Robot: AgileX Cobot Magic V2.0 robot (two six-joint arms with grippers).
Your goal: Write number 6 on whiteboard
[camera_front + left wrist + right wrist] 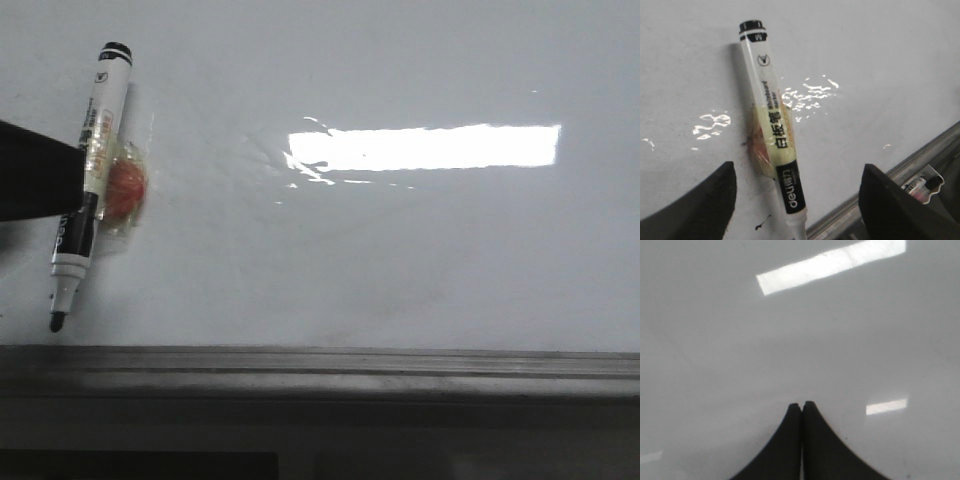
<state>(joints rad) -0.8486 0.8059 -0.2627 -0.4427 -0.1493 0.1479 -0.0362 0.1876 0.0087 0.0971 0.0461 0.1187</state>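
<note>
The whiteboard [400, 250] is glossy pale grey, and no number 6 shows on it in any view. A white marker [88, 180] with black bands lies on it at the left, its uncapped tip [57, 322] pointing at the near frame. An orange lump [126, 190] is taped to its barrel. My left gripper [797, 172] is open, with its fingers [715, 200] on either side of the marker [772, 120] and not touching it. In the front view it shows as a dark shape [38, 185] at the left edge. My right gripper [802, 404] is shut and empty over the bare board [800, 330].
The dark grey metal frame [320, 365] runs along the board's near edge and also shows in the left wrist view [920, 160]. A tiny black ink dash [762, 224] lies beside the marker tip. Another marker [922, 184] lies beyond the frame. A bright light reflection [425, 147] sits mid-board.
</note>
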